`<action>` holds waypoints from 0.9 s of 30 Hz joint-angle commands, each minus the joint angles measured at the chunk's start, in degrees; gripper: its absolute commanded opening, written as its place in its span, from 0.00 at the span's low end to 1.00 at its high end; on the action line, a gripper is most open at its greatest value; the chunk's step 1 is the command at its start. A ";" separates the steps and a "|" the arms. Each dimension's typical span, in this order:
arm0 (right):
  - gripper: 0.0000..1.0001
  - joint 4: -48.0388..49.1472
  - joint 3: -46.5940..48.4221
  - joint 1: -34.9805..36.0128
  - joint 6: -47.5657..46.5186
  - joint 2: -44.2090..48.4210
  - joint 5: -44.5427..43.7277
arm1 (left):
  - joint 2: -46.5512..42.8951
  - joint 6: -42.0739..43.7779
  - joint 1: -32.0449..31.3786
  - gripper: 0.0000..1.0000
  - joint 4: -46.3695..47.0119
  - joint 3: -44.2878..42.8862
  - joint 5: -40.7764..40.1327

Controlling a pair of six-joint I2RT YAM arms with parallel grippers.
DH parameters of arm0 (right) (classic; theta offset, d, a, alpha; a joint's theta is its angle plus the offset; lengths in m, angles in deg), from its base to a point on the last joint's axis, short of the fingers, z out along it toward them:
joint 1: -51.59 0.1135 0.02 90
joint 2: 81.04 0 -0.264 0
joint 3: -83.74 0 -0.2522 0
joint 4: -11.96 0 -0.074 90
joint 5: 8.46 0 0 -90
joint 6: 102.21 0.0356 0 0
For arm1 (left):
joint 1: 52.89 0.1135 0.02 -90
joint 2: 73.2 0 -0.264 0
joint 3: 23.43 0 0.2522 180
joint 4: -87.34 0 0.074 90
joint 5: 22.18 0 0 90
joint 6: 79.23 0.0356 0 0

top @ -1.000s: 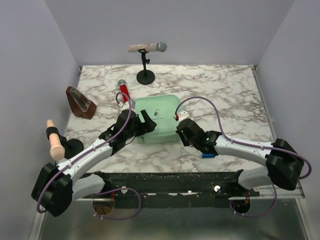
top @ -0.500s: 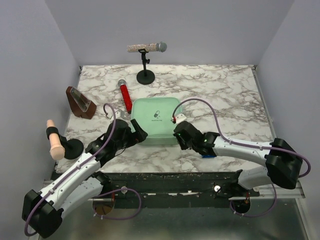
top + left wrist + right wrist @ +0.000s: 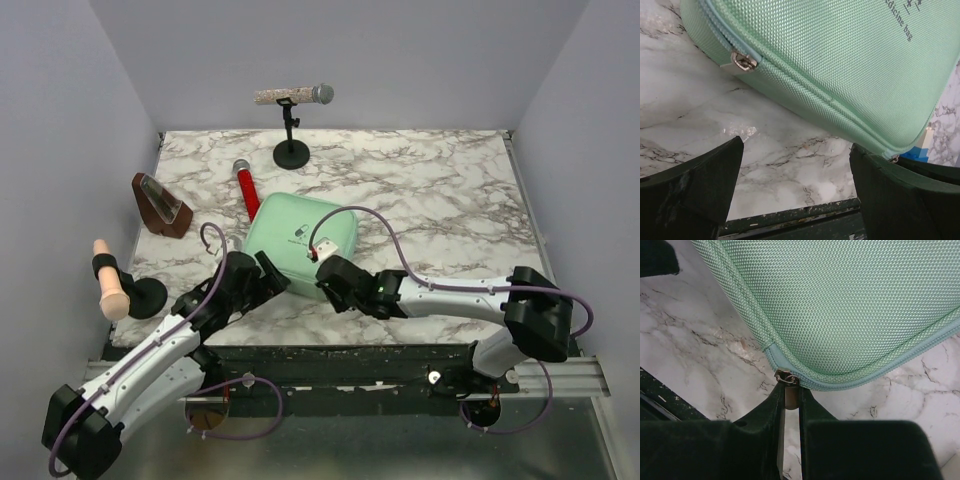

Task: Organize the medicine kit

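While the left end effector (image 3: 796, 172) stands wide apart beside the mint-green medicine kit (image 3: 285, 245) on the marble surface (image 3: 440, 190), the right end effector (image 3: 790, 395) pinches its zipper pull (image 3: 785, 376).

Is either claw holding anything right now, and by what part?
The right gripper pinches the medicine kit by its zipper pull at a corner; the left gripper is open, holding nothing.

Mint-green woven medicine kit (image 3: 290, 222) (dark lettering) on grey-veined white table (image 3: 430, 185).
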 commanded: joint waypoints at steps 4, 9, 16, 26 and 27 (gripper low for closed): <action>0.01 0.68 -1.11 1.99 1.38 2.07 1.99 | 7.38 -2.71 -0.81 0.99 11.56 0.56 -3.01; 0.01 0.86 -4.80 1.90 3.14 4.00 1.29 | 12.74 -1.31 -0.81 0.99 17.11 1.35 -6.26; 0.01 -2.47 -9.63 1.90 7.79 8.48 -4.16 | 21.36 4.23 -0.46 0.82 18.25 -0.67 -10.13; 0.01 -10.38 -15.52 1.81 17.81 18.68 -12.42 | 28.13 9.77 0.77 0.78 21.24 -4.10 -10.66; 0.01 -11.61 -15.70 1.81 18.78 19.03 -13.30 | 28.66 10.30 0.95 0.77 21.51 -4.54 -10.66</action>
